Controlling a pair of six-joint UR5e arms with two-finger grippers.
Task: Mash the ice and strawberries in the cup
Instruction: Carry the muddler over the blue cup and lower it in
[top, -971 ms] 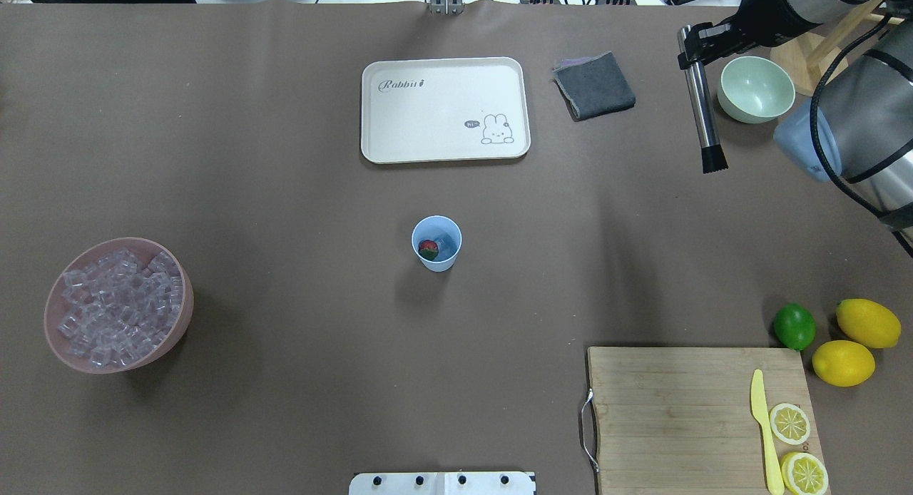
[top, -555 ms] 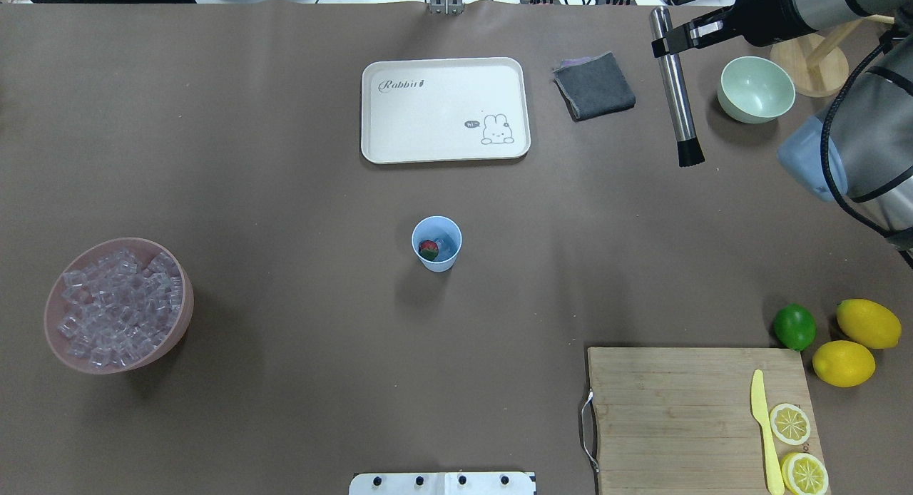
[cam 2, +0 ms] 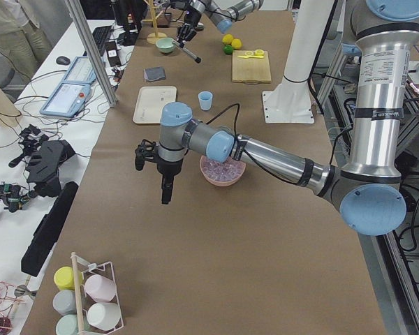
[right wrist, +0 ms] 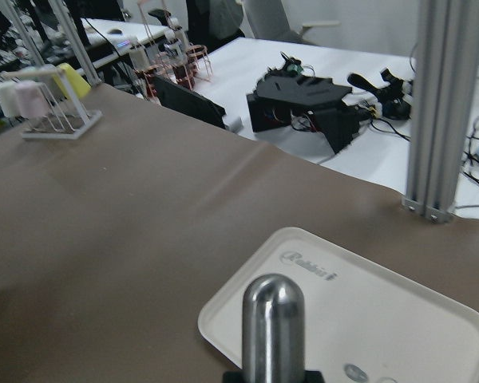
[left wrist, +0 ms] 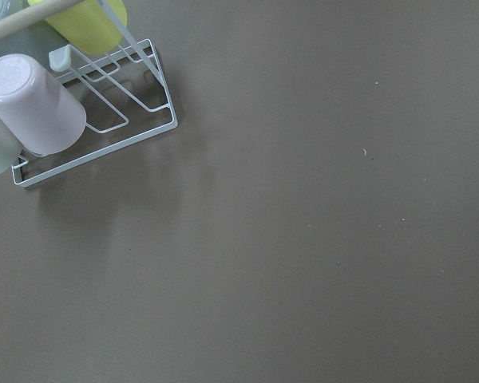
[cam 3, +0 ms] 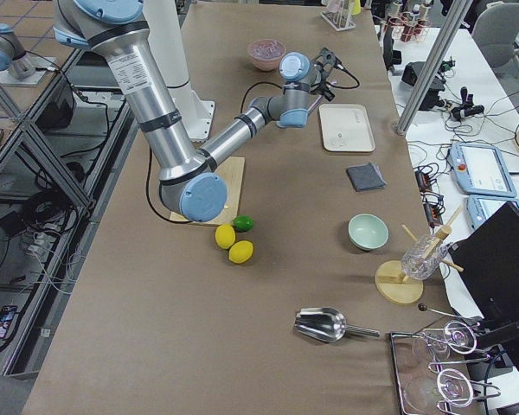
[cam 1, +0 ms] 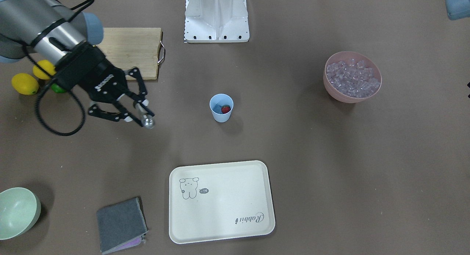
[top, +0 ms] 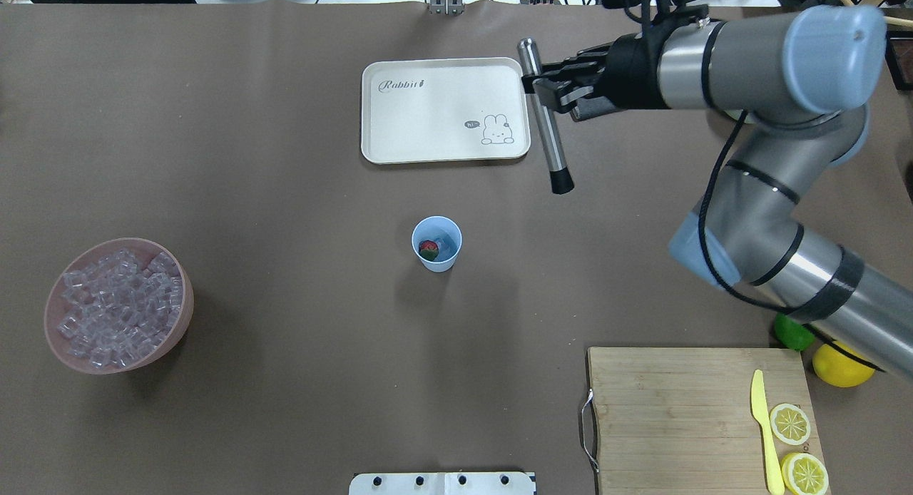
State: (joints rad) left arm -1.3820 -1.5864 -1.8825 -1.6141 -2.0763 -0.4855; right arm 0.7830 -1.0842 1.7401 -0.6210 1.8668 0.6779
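Masher held ready
It is pinched black end down by the right pincer, for pressing the strawberry and ice in the cup mid-worktop; the left pincer is open and empty.

Overhead and front-facing views opposed, cup in both.

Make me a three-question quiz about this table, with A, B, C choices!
1. Where is the strawberry? A on the tray; B in the cup; C in the pink bowl.
2. How many lemon slices lie on the cutting board? A two; B one; C four.
3. What is the right gripper doing? A open, empty; B shut on a lemon; C shut on the metal muddler.
Answers: B, red fruit shows inside the cup; A, two slices lie on the wood; C, it clamps the muddler's shaft.
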